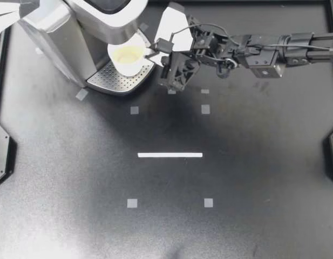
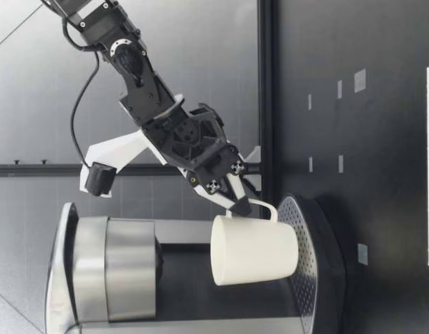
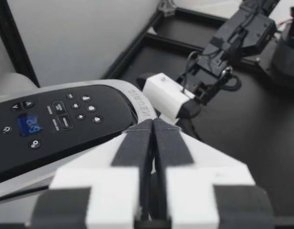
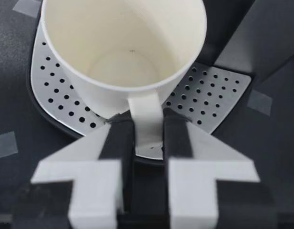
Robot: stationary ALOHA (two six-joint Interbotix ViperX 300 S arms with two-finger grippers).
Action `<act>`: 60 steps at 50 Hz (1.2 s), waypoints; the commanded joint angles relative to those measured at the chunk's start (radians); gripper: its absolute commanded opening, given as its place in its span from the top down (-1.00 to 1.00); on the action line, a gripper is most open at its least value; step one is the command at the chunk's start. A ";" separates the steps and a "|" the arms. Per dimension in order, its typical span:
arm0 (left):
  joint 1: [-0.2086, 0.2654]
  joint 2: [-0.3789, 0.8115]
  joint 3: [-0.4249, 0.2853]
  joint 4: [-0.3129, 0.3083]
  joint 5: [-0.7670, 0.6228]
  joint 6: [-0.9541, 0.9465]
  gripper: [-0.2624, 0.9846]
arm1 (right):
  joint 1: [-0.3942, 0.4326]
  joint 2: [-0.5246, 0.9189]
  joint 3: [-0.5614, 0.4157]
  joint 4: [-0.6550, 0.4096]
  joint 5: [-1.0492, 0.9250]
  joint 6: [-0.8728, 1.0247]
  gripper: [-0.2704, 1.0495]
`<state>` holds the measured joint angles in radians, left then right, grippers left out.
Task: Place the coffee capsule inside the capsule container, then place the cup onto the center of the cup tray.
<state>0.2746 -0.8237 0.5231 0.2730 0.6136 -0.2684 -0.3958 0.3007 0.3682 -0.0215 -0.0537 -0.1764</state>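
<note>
My right gripper (image 1: 154, 52) is clamped on just the handle (image 4: 147, 119) of the cup (image 1: 127, 57), upper left over the cup tray (image 1: 111, 81), so it might swivel and land off-center.

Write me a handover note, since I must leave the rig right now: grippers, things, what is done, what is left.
My left gripper is shut and empty, above the coffee machine.
My right gripper is shut on the handle of the cup.
The cup is slightly tilted at the tray; I cannot tell if it rests there.
The capsule is not in sight, so that step cannot be checked.
Left to do: probably settle the cup at the tray's centre, then release.
</note>
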 commanded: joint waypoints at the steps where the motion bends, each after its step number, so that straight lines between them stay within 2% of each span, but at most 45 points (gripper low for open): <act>1: -0.002 0.002 -0.014 0.003 -0.009 0.000 0.49 | -0.009 -0.015 -0.028 -0.002 -0.005 0.000 0.35; 16: 0.000 0.003 -0.012 0.005 -0.009 0.000 0.49 | -0.008 -0.011 -0.034 -0.002 0.000 0.000 0.27; 34: -0.002 0.002 -0.011 0.005 -0.028 -0.002 0.49 | -0.008 0.005 -0.060 -0.002 0.015 0.002 -0.33; 44: 0.000 0.003 -0.005 0.006 -0.035 -0.002 0.49 | -0.002 -0.018 -0.052 -0.002 0.020 0.000 -0.39; 50: 0.018 0.002 0.005 0.008 -0.055 -0.002 0.49 | 0.018 -0.048 -0.034 -0.002 0.018 0.000 -0.39; 60: 0.100 0.015 0.025 0.008 -0.110 0.000 0.49 | 0.032 -0.150 0.063 0.002 0.006 0.005 -0.39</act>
<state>0.3482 -0.8191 0.5584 0.2777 0.5277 -0.2684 -0.3666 0.2316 0.4096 -0.0230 -0.0307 -0.1749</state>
